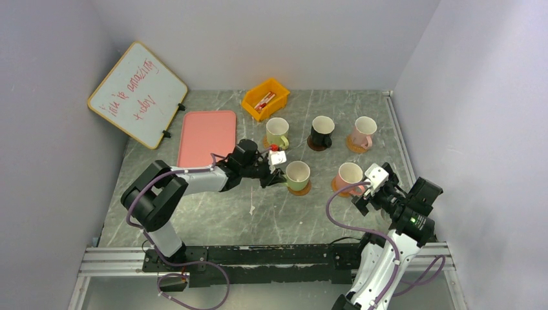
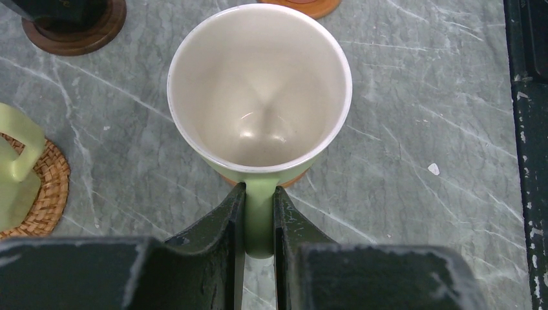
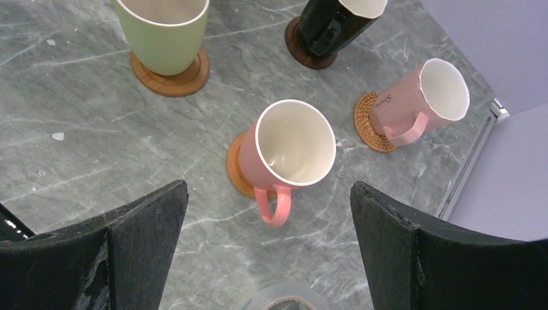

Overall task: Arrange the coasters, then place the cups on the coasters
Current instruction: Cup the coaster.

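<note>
Handle grip explains the left side: the left gripper (image 2: 259,200) is pressed together on the handle of a pale green ceramic mug with a whitish inside (image 2: 258,84). That mug stands upright on a plain orange-brown round coaster (image 3: 171,84), at the near left of the group on the grey marbled table (image 1: 213,213). Pinching the handle rather than the rim keeps the fingers out of the mug's mouth and lets it be turned or nudged on its disc. It looks seated, so letting go seems to be what remains here.

The right gripper (image 3: 268,190) is spread wide and holds nothing. It hovers above a pale pink mug (image 3: 294,145), which is upright on another orange-brown coaster (image 3: 234,171) with its handle toward the near side.

In the far row a second pale green mug (image 1: 277,131) sits on a woven tan coaster (image 2: 55,174). A black mug (image 3: 336,22) sits on a dark brown wooden coaster (image 3: 304,55), and a second pink mug (image 3: 426,97) sits on a woven-looking coaster (image 3: 365,123). All five appear matched, so the task looks nearly done.

A pink rectangular tray (image 1: 207,135) and a framed whiteboard (image 1: 137,94) lie at the far left, and a yellow plastic bin at the far middle, apart from the mugs. The far green mug is close to the left gripper; drawing back toward the near left would avoid it
</note>
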You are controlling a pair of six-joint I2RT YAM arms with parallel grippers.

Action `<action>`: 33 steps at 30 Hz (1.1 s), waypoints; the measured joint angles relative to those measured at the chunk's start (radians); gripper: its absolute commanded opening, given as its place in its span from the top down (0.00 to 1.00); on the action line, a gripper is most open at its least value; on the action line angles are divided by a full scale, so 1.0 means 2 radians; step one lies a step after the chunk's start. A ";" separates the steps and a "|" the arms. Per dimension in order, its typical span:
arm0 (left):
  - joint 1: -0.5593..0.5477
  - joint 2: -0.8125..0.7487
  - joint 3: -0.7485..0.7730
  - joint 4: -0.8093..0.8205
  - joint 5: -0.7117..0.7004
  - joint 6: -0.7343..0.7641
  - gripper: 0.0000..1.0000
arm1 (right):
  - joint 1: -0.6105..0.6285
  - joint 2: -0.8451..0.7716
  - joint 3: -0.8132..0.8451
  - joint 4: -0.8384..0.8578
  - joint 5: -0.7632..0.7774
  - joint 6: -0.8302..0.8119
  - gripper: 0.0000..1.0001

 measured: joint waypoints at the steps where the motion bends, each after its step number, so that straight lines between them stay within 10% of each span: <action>1: 0.000 0.000 0.000 0.000 0.000 0.000 0.95 | 0.000 0.000 0.000 0.000 0.000 0.000 0.00; 33: -0.015 0.001 0.000 0.002 -0.023 0.000 0.90 | -0.003 0.000 0.000 -0.006 -0.002 -0.009 0.00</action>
